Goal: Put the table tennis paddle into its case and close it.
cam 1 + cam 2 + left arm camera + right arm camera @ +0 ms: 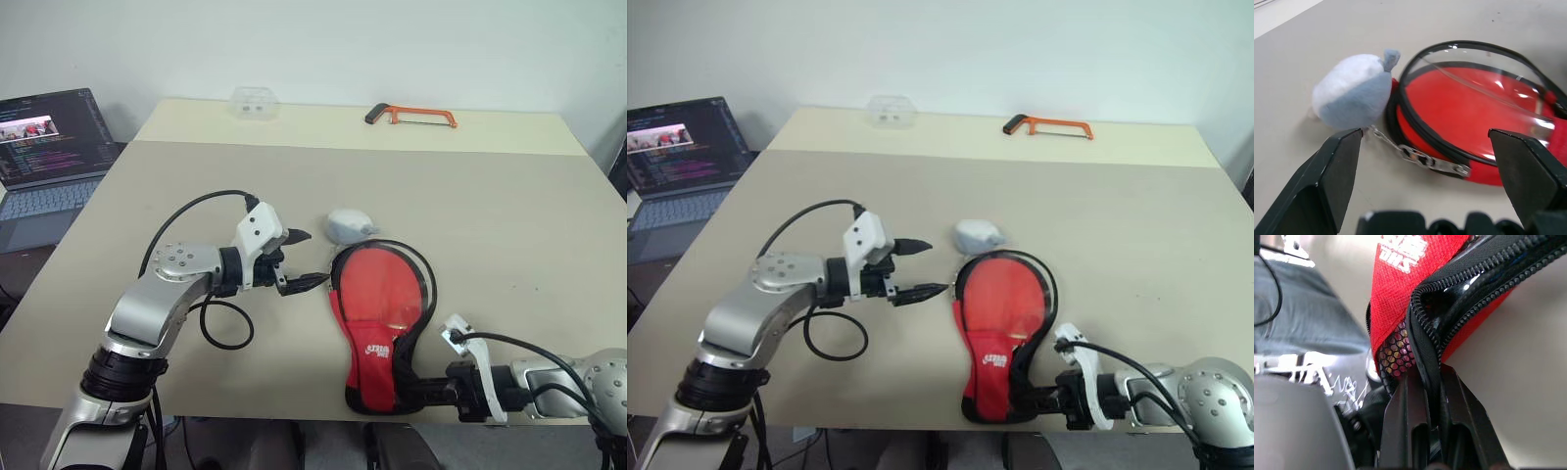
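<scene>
The case (377,304) lies flat near the table's front edge, red side up with a white logo, its black zip rim standing open along the right. Under a glossy clear layer (1474,98) inside the rim a red face shows; I cannot tell whether that is the table tennis paddle. My right gripper (416,395) is at the case's narrow handle end, shut on the zip edge (1425,333). My left gripper (313,258) hovers open just left of the case's round end, holding nothing. A small white-and-grey plush (1352,90) hangs from the case by a metal chain (1415,155).
An orange hacksaw (411,116) and a clear plastic box (254,101) lie at the far edge of the beige table (509,225). An open laptop (44,147) stands off the table to the left. The case's handle end reaches the table's front edge.
</scene>
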